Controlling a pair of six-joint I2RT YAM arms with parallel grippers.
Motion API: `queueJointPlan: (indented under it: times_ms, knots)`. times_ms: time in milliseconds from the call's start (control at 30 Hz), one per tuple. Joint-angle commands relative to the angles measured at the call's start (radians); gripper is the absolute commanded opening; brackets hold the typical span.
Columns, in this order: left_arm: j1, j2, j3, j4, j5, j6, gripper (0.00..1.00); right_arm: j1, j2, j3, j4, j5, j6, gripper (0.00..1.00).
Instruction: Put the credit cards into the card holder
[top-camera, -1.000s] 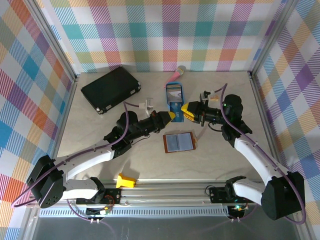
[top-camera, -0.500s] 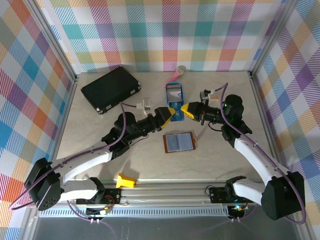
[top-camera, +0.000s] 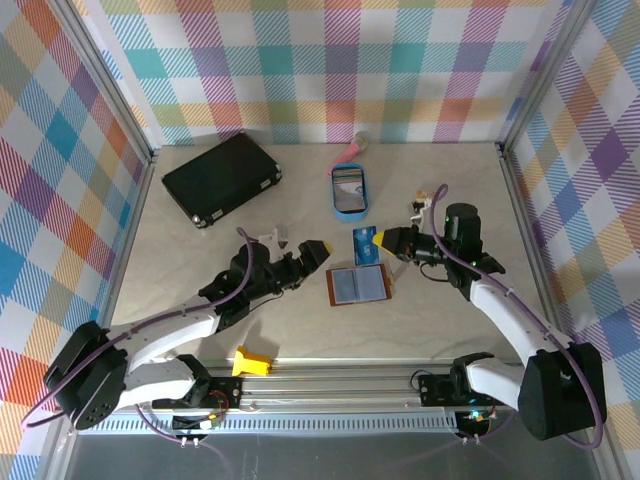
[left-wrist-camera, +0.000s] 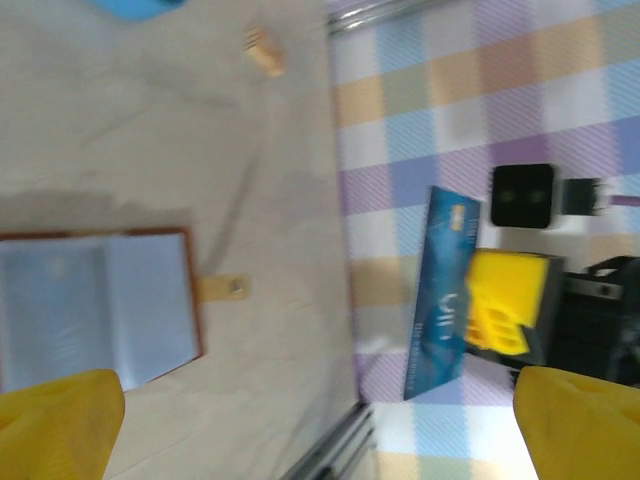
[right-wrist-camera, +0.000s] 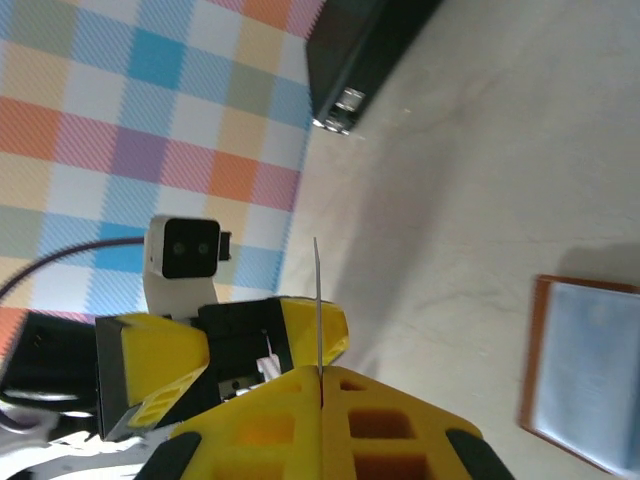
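One dark blue credit card is pinched in the right hand, just beyond the one card holder, which lies open on the worktop. The left hand is spread wide, empty.

Case: flat black rectangular case lying angled at back left.
Tray: blue oval tray sitting near pink object.
Near edge: yellow plastic piece resting.

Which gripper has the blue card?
The right gripper, shut on the blue card; the left gripper stands open, holding nothing.
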Motion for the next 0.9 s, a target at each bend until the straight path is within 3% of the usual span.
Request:
queueJointPlan:
  times_ms: [0, 167, 367, 500, 867]
  knots:
    - [0.028, 0.079, -0.015, 0.137, 0.067, 0.046, 0.98, -0.002, 0.032, -0.05, -0.023, 0.025, -0.193, 0.0]
    - [0.039, 0.239, -0.028, 0.295, 0.109, 0.041, 0.97, -0.002, 0.108, -0.09, 0.048, 0.029, -0.229, 0.0]
    - [0.042, 0.385, -0.002, 0.352, 0.137, 0.048, 0.87, -0.002, 0.2, -0.115, 0.145, 0.018, -0.225, 0.0]
    - [0.042, 0.449, -0.014, 0.42, 0.145, 0.031, 0.86, -0.002, 0.212, -0.162, 0.222, 0.037, -0.202, 0.0]
    - [0.041, 0.548, -0.021, 0.532, 0.159, -0.01, 0.82, -0.002, 0.222, -0.179, 0.22, 0.044, -0.208, 0.0]
